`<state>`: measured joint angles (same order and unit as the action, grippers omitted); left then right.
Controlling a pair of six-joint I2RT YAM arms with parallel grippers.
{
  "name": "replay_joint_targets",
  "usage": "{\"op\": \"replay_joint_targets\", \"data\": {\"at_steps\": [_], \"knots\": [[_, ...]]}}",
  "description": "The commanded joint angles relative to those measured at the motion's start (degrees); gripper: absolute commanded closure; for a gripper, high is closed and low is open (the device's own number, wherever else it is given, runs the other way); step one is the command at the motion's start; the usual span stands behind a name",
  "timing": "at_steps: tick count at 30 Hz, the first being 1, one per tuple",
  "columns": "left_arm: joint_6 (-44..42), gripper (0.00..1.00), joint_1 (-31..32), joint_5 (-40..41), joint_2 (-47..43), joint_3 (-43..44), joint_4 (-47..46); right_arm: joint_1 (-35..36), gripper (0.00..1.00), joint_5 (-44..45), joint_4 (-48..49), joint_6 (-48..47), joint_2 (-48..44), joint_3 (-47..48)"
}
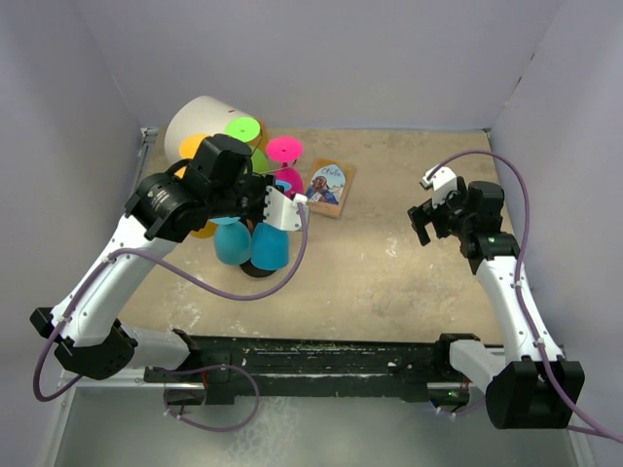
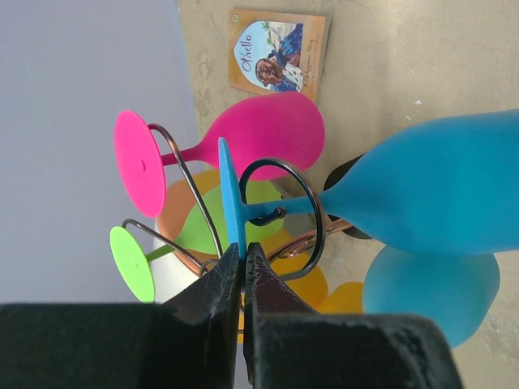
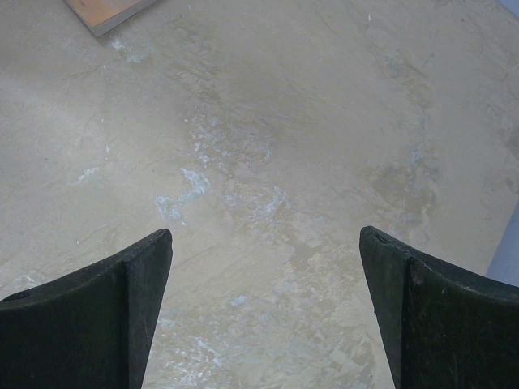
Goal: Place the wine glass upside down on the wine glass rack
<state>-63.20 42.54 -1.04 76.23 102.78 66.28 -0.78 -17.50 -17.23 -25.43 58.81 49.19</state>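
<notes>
1. Where the left gripper (image 2: 242,258) rises from the bottom edge of its wrist view, its jaws are pressed almost together. They nip the lower rim of the flat foot of a blue wine glass (image 2: 438,190).
2. The stem of that glass passes through a round wire loop of the wine glass rack (image 1: 256,270). In the wrist view the foot lies left of the loop and the bowl right of it.
3. A second blue glass (image 2: 430,292) shows its bowl at lower right, just below the first bowl.
4. A pink wine glass (image 2: 268,134) hangs on the rack in the upper middle. A green wine glass (image 2: 215,223) sits behind the blue foot, and orange glass bowls (image 2: 302,285) are partly hidden lower down.
5. In the overhead view the rack stands at upper left, just in front of a white cylinder (image 1: 200,122). An Othello card (image 1: 329,187) lies flat just right of the rack.
6. The right gripper (image 3: 263,235) has its jaws spread wide above the scuffed tan tabletop (image 3: 284,121). Overhead it sits at middle right, well apart from the rack.
</notes>
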Motion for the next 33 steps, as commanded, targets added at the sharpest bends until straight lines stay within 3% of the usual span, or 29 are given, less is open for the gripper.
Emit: {"op": "replay_joint_targets", "data": {"at_steps": [1, 33], "knots": [[-0.52, 0.93, -0.01, 1.92, -0.36, -0.11, -0.73, -0.37, 0.0, -0.25, 1.85, 0.4, -0.36, -0.23], [-0.85, 0.76, -0.01, 1.69, -1.76, 0.24, 0.42, -0.89, 0.0, -0.99, 1.8, 0.39, -0.25, -0.48]]}}
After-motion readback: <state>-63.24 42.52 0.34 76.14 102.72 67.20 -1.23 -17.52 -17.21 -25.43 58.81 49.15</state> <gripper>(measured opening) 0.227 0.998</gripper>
